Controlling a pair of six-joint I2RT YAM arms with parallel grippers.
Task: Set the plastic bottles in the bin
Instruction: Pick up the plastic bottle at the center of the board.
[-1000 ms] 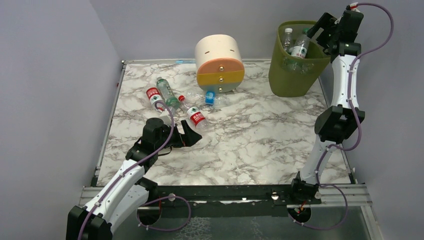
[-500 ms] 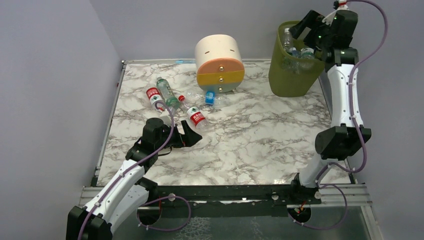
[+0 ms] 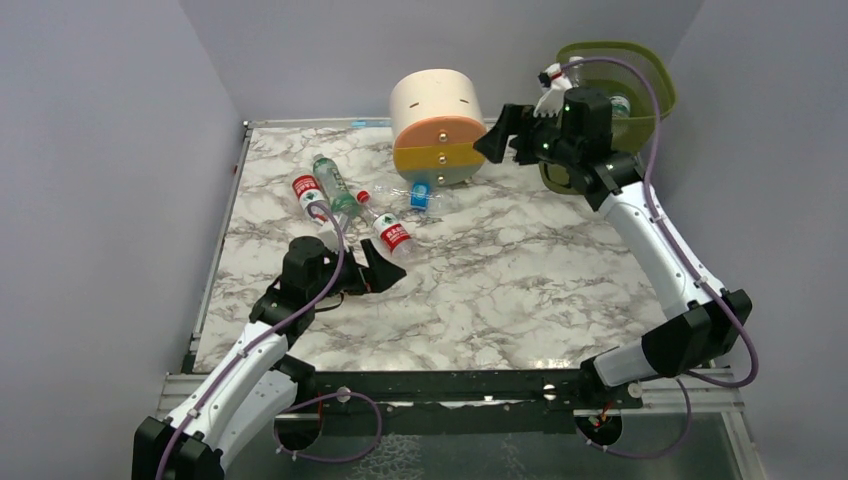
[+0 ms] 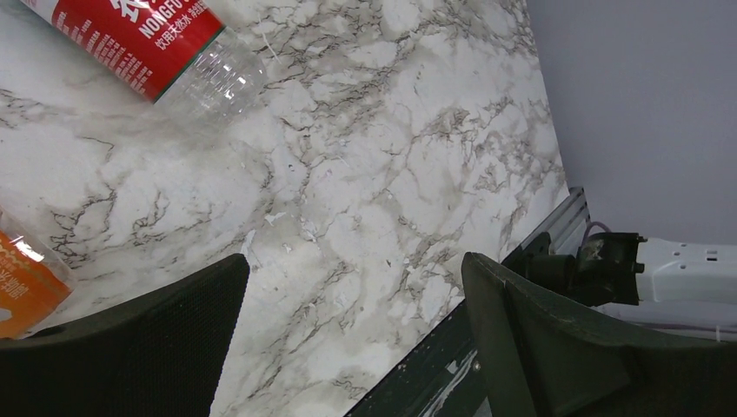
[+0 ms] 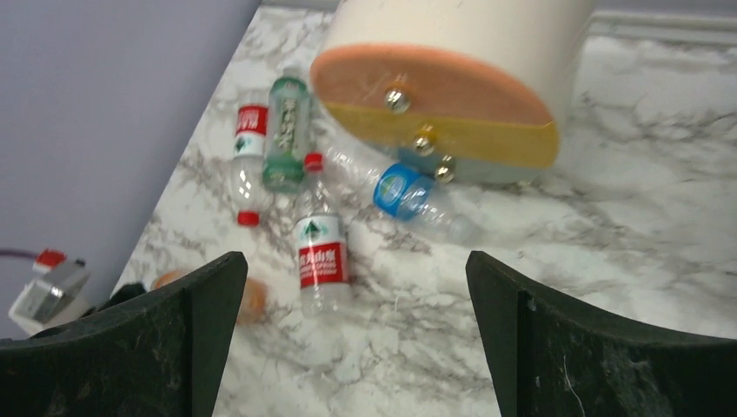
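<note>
Several plastic bottles lie at the table's left rear: two with red labels point(image 3: 310, 195) point(image 3: 392, 233), one with a green label point(image 3: 335, 186) and a clear one with a blue label point(image 3: 424, 194). The right wrist view shows them too: red point(image 5: 323, 256), green point(image 5: 285, 130), blue-labelled point(image 5: 408, 195). An orange-labelled bottle point(image 4: 22, 282) lies beside my left gripper point(image 3: 385, 272), which is open and empty, low over the marble point(image 4: 356, 261). My right gripper point(image 3: 497, 140) is open and empty point(image 5: 356, 261), in the air by the drawer unit. The olive bin point(image 3: 655, 75) stands tilted behind my right arm.
The cream, orange and yellow round drawer unit point(image 3: 440, 125) stands at the back centre, next to the blue-labelled bottle. Grey walls close in the left, rear and right sides. A metal rail point(image 3: 450, 385) runs along the near edge.
My right arm has swung from over the bin leftward and down to the drawer unit, leaving its bottle in the bin. The bin's rim has come into fuller view. The left arm is still.
</note>
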